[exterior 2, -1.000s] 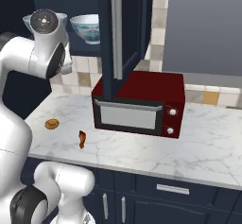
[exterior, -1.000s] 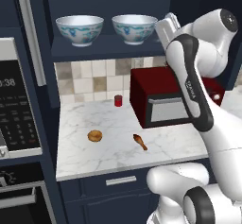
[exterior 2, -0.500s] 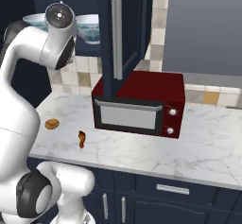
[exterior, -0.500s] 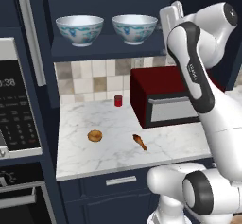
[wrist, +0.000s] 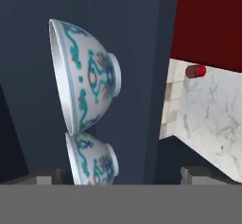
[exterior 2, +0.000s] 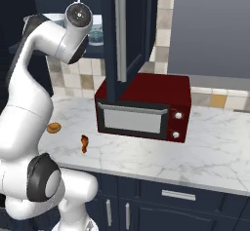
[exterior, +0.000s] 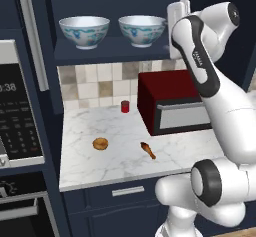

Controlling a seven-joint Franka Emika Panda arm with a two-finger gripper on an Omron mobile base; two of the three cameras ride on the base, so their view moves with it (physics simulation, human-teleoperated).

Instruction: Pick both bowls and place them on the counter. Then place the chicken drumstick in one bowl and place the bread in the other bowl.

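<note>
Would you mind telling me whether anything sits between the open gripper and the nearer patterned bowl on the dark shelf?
Nothing visible does. The gripper is at shelf height, just right of the nearer white porcelain bowl with blue-teal pattern. In the hand view, that bowl lies ahead of the spread fingertips with open space in between.

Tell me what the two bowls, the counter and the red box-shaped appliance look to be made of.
Bowls: likely glazed porcelain; glossy white with teal painted pattern.
Counter: looks like polished marble; white with grey veins.
Appliance: seemingly painted metal, smooth dark red shell, grey door panel, possibly glass.
</note>
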